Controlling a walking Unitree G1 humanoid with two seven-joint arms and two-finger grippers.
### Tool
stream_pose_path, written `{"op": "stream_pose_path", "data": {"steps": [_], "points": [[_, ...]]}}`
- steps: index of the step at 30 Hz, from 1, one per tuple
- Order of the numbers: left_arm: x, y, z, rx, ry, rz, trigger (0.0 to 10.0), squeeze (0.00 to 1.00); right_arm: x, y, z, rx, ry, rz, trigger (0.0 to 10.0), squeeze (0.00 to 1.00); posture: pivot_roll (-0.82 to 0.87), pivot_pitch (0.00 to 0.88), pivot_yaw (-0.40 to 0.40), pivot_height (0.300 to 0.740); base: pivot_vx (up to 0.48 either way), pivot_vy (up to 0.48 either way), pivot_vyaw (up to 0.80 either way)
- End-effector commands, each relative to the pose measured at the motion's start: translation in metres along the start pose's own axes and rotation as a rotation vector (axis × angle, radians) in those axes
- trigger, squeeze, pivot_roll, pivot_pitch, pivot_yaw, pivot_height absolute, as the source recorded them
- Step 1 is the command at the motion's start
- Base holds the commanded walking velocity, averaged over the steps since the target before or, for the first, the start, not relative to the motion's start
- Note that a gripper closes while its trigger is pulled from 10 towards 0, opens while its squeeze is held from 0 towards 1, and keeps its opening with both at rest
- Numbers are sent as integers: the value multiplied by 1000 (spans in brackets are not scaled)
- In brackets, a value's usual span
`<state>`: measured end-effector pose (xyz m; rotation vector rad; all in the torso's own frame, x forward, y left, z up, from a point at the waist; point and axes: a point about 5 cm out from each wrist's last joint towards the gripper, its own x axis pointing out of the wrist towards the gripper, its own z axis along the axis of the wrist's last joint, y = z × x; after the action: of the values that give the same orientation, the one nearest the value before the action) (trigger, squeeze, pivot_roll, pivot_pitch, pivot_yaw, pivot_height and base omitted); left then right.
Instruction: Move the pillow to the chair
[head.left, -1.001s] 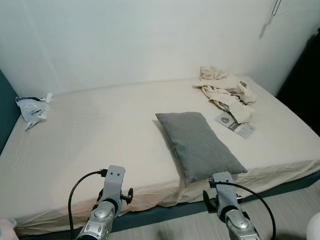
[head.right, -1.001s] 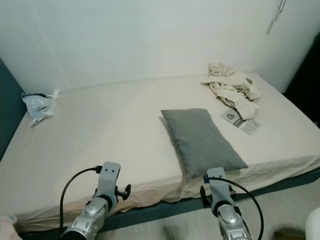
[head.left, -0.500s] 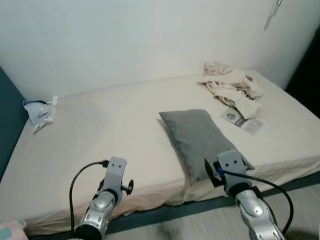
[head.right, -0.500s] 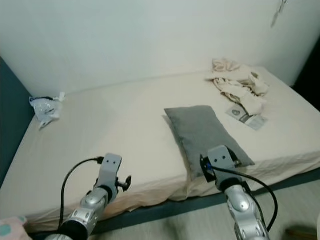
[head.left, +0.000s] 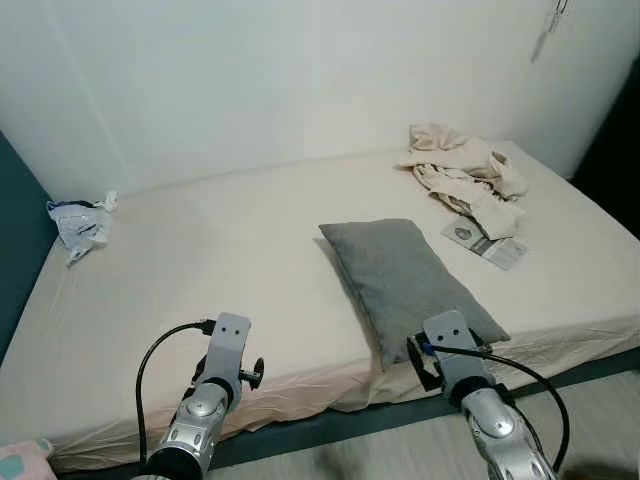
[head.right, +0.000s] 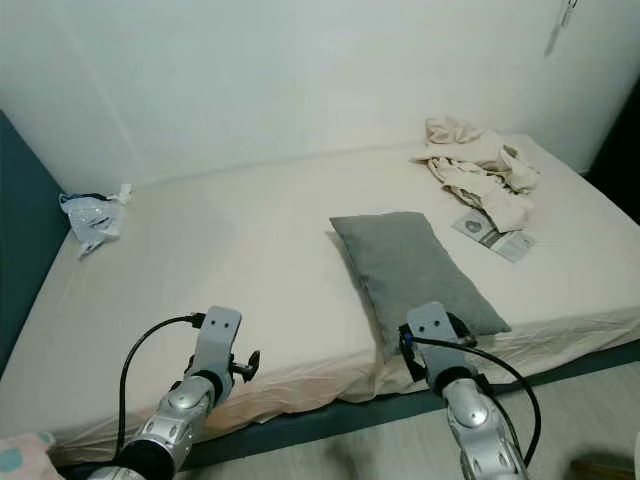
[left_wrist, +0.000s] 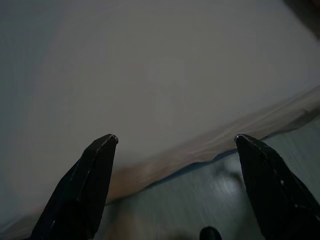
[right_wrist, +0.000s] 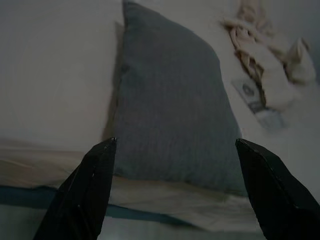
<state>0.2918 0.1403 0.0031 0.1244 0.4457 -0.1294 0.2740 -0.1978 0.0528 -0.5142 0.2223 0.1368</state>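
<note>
We hold the right gripper (right_wrist: 172, 150) wide open, empty, lower right of frame, lined up w/ the pillow (head.left: 405, 285) edge for grabbing; left gripper (left_wrist: 175, 145) also open, empty.

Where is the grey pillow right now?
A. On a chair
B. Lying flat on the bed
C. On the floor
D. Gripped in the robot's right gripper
B: the pillow lies flat on the bed, with the open right gripper short of it.

The pillow (head.left: 407, 279) is matt, coarse-woven grey cloth on a smooth, slightly wrinkled cream bedsheet (head.left: 200, 270).
</note>
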Motion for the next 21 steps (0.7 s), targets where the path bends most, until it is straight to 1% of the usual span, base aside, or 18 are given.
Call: {"op": "stream_pose_path", "data": {"steps": [1,2,3,5,6,7,9,10,11,12,13,14,15,17,18,19,20,21], "points": [[-1,8,-2,24,9,22,10000,0,1,4,4,-24,-6,13,10000,0,-179,49,44,740,0,0,0],[0,7,-2,87,8,17,10000,0,3,6,4,-61,3,21,10000,0,-179,49,44,740,0,0,0],[0,5,-2,98,7,16,10000,0,4,8,5,-97,-2,28,10000,0,-185,42,37,740,0,0,0],[2,2,2,59,-10,12,10000,0,5,10,10,-190,-41,22,10000,0,-175,34,25,740,0,0,0],[2,2,4,7,-16,13,10000,0,6,15,19,-272,-110,21,10000,0,-169,35,25,740,0,0,0],[2,3,2,-18,-7,19,10000,0,7,20,26,-312,-159,31,10000,0,-167,35,24,740,0,0,0],[2,4,1,-21,-2,22,10000,0,7,23,27,-327,-169,34,10000,0,-164,32,24,740,0,0,0],[1,5,-1,6,6,23,10000,0,7,26,27,-346,-167,35,10000,0,-164,32,24,740,0,0,0],[0,5,-3,70,8,11,10000,0,6,29,28,-405,-165,5,10000,0,-153,32,22,740,0,0,0],[0,5,-3,70,8,11,10000,0,6,29,28,-405,-165,5,10000,0,-153,32,22,740,0,0,0],[-1,4,-5,95,11,5,10000,0,7,32,28,-468,-157,-25,10000,0,-144,33,19,740,0,0,0],[-2,4,-6,89,12,4,10000,0,7,34,30,-540,-170,-43,10000,0,-140,37,19,740,0,0,0],[-2,5,-7,69,11,7,10000,0,7,36,34,-592,-210,-42,10000,0,-139,37,18,740,0,0,0],[-3,6,-8,42,14,16,10000,0,3,47,43,-714,-320,29,10000,0,-134,37,18,740,0,0,0],[-3,6,-8,41,16,18,10000,0,1,51,44,-677,-354,31,10000,0,-126,38,17,740,0,0,0],[-4,7,-10,30,19,22,10000,0,-1,49,46,-688,-370,-99,10000,0,-124,36,16,740,0,0,0],[-4,8,-10,24,20,23,10000,0,-1,48,45,-718,-367,-124,10000,0,-124,36,16,740,0,0,0],[-4,8,-10,22,21,24,10000,0,-1,47,44,-713,-369,-132,10000,0,-124,37,17,740,0,0,0]]}}
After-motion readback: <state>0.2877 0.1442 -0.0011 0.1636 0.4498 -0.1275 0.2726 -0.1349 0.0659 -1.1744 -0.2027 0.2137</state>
